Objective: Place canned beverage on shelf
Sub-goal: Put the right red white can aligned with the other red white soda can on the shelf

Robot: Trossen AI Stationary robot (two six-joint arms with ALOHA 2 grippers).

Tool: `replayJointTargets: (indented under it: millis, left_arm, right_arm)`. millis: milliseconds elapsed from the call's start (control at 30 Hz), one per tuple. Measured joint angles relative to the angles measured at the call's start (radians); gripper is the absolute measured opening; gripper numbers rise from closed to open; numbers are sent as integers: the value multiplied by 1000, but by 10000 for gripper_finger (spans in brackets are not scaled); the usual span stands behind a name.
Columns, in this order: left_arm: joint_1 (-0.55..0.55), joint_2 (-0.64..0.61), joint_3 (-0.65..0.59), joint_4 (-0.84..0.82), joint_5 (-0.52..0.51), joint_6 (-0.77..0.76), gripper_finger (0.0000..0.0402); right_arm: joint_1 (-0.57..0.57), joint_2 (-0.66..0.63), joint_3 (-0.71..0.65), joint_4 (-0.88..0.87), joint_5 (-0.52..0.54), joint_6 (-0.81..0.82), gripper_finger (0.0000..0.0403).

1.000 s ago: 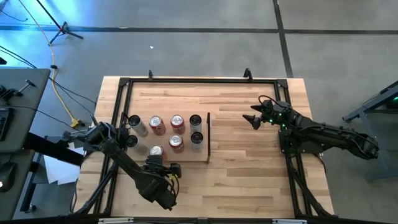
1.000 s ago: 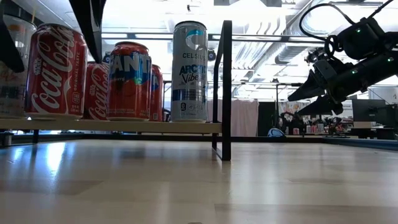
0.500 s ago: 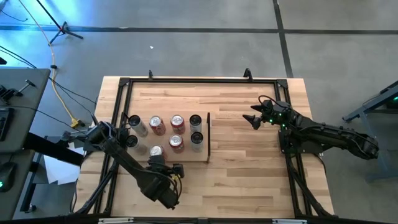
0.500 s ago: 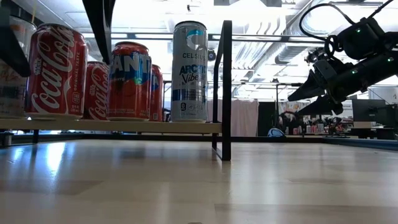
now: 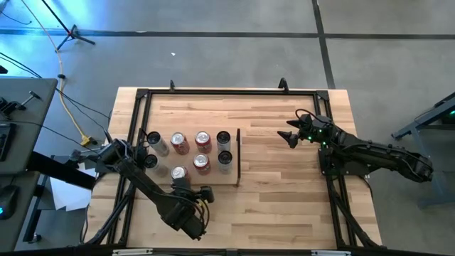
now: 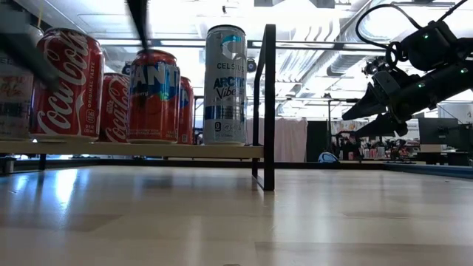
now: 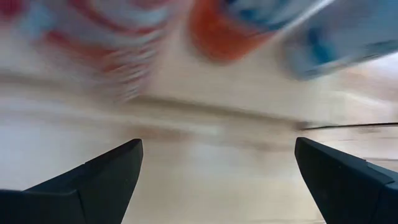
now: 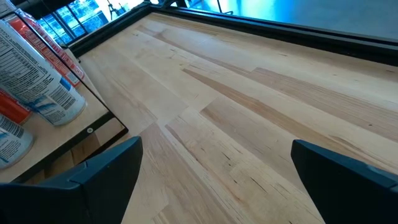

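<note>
Several canned beverages stand upright on the pale-wood shelf (image 5: 213, 178), among them a Coca-Cola can (image 6: 66, 81), an orange Fanta can (image 6: 153, 96) and a tall Celsius can (image 6: 225, 85). The shelf's dark upright strip (image 6: 268, 103) is at its right end. My left gripper (image 5: 190, 189) hovers open at the shelf's near edge, just in front of the nearest can (image 5: 178, 173), with nothing between its fingers (image 7: 93, 180). My right gripper (image 5: 290, 135) waits open above the table's right half, pointing toward the shelf.
A black metal frame (image 5: 213, 92) runs around the wooden tabletop. Bare wood (image 5: 277, 171) lies between the shelf's strip and the right arm. In the right wrist view the shelf's corner (image 8: 74, 137) and several cans (image 8: 37, 68) show at the side.
My left gripper has rolled at the wrist in front of the cans, and its fingers have swept a little toward the table's right edge, staying open. The cans stand as before.
</note>
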Motion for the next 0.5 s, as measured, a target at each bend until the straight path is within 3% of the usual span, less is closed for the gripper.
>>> replayJointTargets:
  millis: [100, 300, 500]
  left_arm:
    - [-11, 0, 28, 14, -84, 9, 394]
    - [-6, -1, 40, 124, -86, 137, 394]
    - [-6, 8, 40, 136, -98, 118, 394]
  right_arm:
    - [0, 0, 0, 0, 0, 0, 399]
    - [0, 0, 0, -2, 0, 0, 399]
    - [0, 0, 0, -3, 0, 0, 399]
